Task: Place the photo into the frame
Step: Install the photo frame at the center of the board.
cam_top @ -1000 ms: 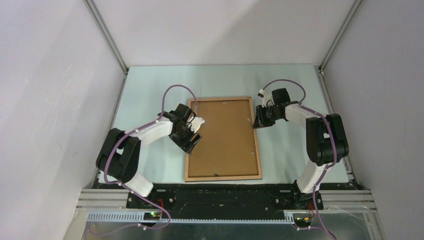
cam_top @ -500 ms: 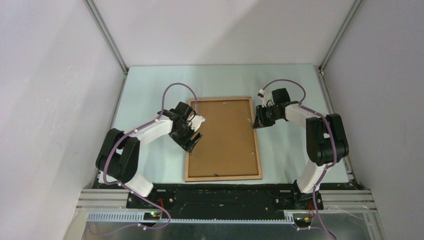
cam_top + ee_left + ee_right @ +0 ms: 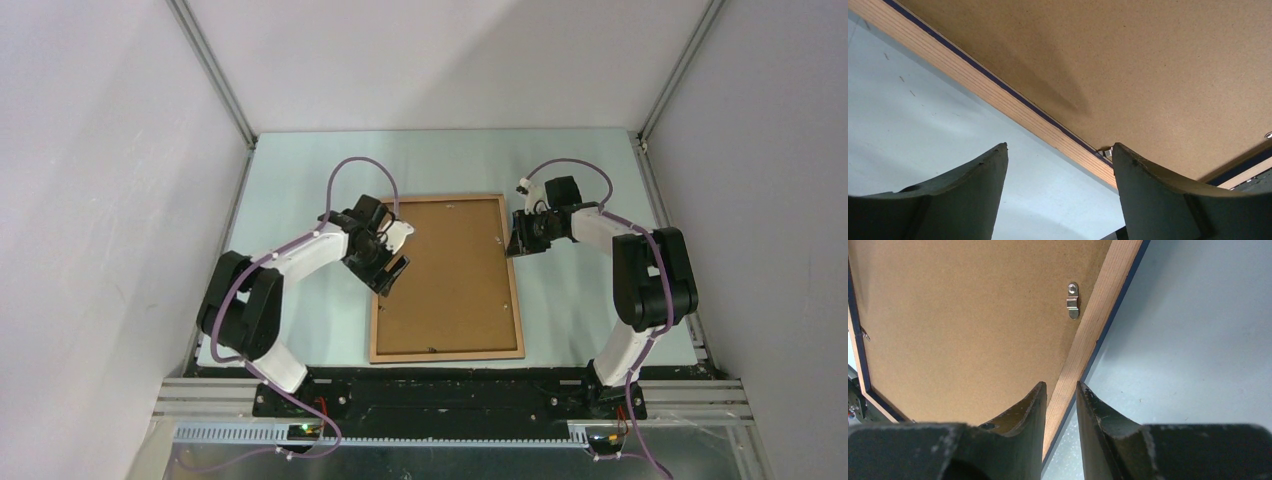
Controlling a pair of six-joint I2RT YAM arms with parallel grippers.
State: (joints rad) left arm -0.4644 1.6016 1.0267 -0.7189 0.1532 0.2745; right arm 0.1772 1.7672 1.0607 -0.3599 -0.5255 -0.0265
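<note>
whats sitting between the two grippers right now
In the top external view, the frame lies flat between the left gripper and the right gripper, with its brown backing board facing up.

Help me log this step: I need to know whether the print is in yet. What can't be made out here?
- The photo: in no view; the backing board covers the opening of the frame, hiding anything beneath.
- Pane, front face: turned to the table.
- Right wrist view: right gripper fingers nearly together over the rail; grip unclear.
- Left wrist view: metal tab half hidden by a finger of the open left gripper.
</note>
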